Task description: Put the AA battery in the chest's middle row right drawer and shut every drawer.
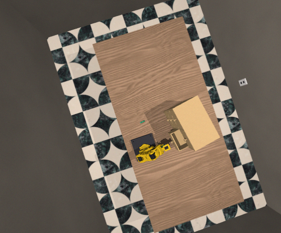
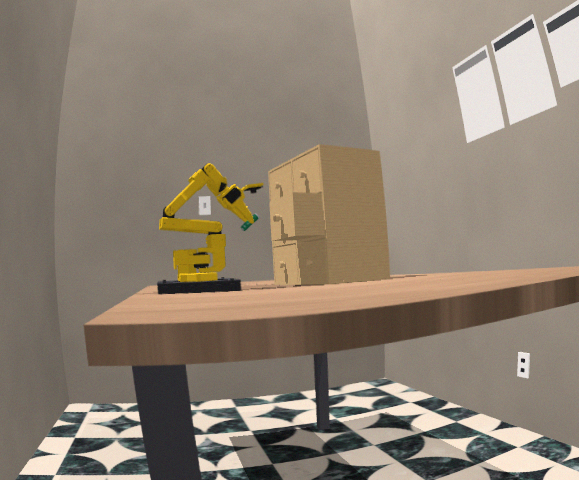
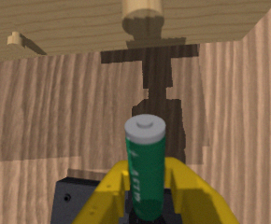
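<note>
while the yellow arm's gripper (image 3: 145, 205) is clenched on the green cylindrical aa battery (image 3: 146, 168), it hangs in the air just beside the pulled-out drawer (image 1: 178, 139) of the light wooden chest (image 1: 193, 123), near the counter's (image 1: 145, 65) long edge where the arm's black base (image 1: 141, 141) stands

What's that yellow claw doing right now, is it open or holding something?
Gripper: closed on the green AA battery, held in the air in front of the chest.

Light: dim, even – hard-edged shadow beside chest (image 1: 193, 123) | exterior view: table (image 2: 330, 315) edge bowed | focus: sharp – no glare
</note>
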Motion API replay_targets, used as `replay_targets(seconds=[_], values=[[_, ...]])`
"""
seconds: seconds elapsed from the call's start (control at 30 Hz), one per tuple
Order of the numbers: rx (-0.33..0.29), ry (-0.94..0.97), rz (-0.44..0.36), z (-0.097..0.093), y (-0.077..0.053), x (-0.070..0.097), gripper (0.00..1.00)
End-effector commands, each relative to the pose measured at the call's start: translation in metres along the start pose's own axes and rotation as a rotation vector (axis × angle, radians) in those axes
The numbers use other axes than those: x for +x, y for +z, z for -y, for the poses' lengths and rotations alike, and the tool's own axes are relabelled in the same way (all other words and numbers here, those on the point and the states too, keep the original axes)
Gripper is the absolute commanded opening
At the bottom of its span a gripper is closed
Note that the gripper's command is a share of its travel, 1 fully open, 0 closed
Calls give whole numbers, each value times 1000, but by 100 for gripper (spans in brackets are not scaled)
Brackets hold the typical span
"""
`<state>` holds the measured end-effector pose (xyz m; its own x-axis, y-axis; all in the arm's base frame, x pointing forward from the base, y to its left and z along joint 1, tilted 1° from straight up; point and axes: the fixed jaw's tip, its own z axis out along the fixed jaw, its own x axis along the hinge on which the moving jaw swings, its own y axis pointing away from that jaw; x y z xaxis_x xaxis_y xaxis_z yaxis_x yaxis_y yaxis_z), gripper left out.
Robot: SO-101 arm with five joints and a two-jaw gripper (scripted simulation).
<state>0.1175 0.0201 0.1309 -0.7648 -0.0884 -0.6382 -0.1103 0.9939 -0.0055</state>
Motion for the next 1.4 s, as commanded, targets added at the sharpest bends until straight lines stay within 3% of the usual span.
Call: replay_targets(seconds=[0.0, 0.33, 0.5, 0.9, 1.07, 1.37], values=[[-8, -3, 63, -1, -9, -7, 0], [-12, -6, 305, -2, -46, -33, 0], [-12, -6, 305, -2, -46, -33, 0], [-18, -12, 525, -2, -87, -65, 0], [-18, -12, 525, -2, -87, -65, 0], [-14, -11, 525, -2, -75, -79, 0]])
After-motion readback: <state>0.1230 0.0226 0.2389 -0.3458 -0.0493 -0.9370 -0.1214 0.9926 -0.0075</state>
